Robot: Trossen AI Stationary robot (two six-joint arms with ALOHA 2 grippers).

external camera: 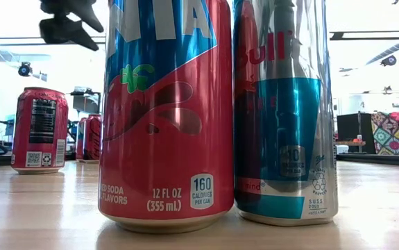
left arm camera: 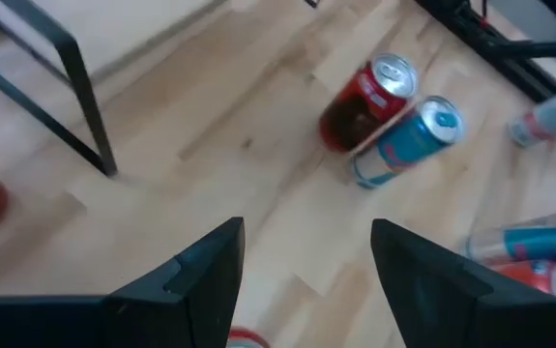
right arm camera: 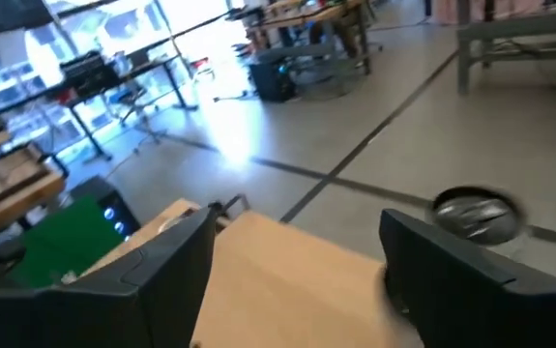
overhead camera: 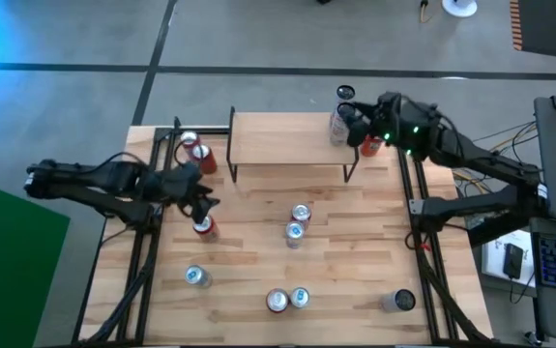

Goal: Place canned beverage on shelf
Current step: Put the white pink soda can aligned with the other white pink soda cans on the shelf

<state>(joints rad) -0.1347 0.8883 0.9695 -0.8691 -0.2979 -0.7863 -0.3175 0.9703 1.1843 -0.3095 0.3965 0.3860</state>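
Over the left half of the table [overhead camera: 258,261], find the left gripper [left arm camera: 307,230] hanging with fingers spread and empty, straight above an upright red can [overhead camera: 203,227], only that can's rim peeking in between the fingers in the left wrist view. Judge this a line-up for a grasp: not yet spread wide enough to straddle the can, aligned from above, not touching it. Note the shelf [overhead camera: 292,145] just beyond that gripper and toward the table's middle, its plank top bare along most of its length, hence plenty of room for setting a can down. At the shelf's right end, see the right gripper [overhead camera: 360,128], fingers likewise apart with nothing between them, the plank stretching ahead in the right wrist view. Spot a silver can [overhead camera: 339,124] upright just beside that gripper at the plank's right edge; cannot tell whether on the plank or just off it, nor whether touching a finger. Probably a letting-go or an approach there. Count other cans [overhead camera: 302,213] scattered over the table, apart from both grippers.
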